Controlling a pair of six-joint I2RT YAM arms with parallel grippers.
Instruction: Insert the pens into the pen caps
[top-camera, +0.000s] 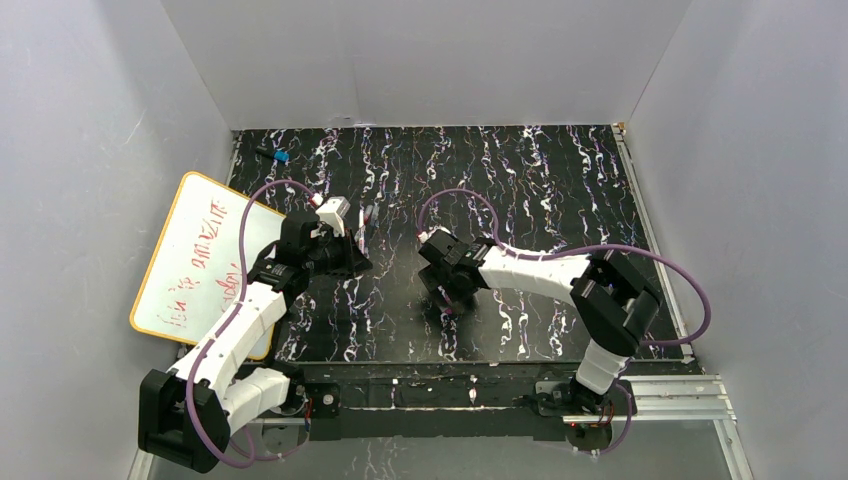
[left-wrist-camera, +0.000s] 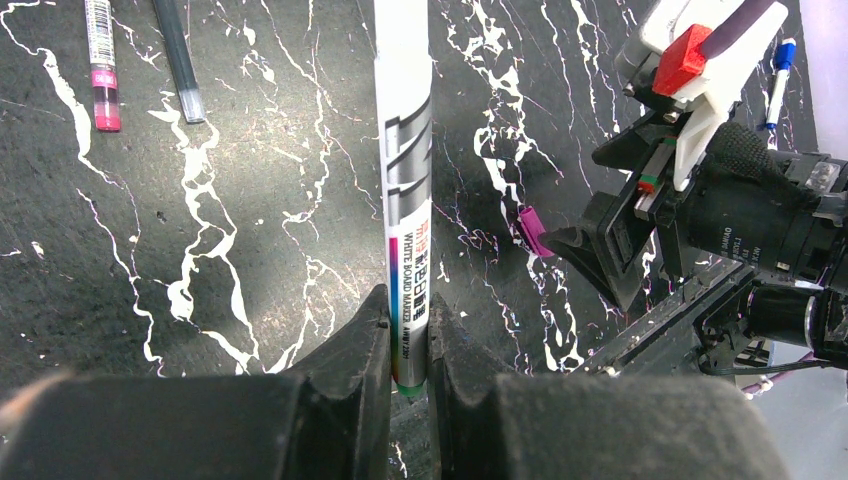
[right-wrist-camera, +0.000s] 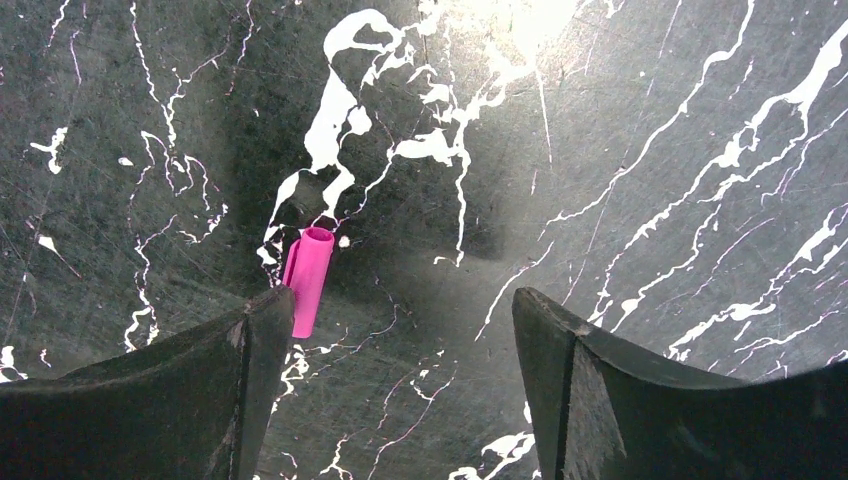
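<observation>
- Gripping the white marker pen (left-wrist-camera: 408, 200) by its end, the left hand (left-wrist-camera: 408, 345) is clamped tight, the barrel poking straight out over the black marbled table (left-wrist-camera: 250, 250).
- Right hand (right-wrist-camera: 398, 340) sits low over the table, jaws spread wide, nothing between them.
- Magenta pen cap (right-wrist-camera: 308, 275) lies flat around the table's middle, just beside one of the right hand's fingers (right-wrist-camera: 255, 345).
- Two more pens, a magenta-banded pen (left-wrist-camera: 100, 60) and a dark pen (left-wrist-camera: 180, 60), lie side by side, apart from the held one.
</observation>
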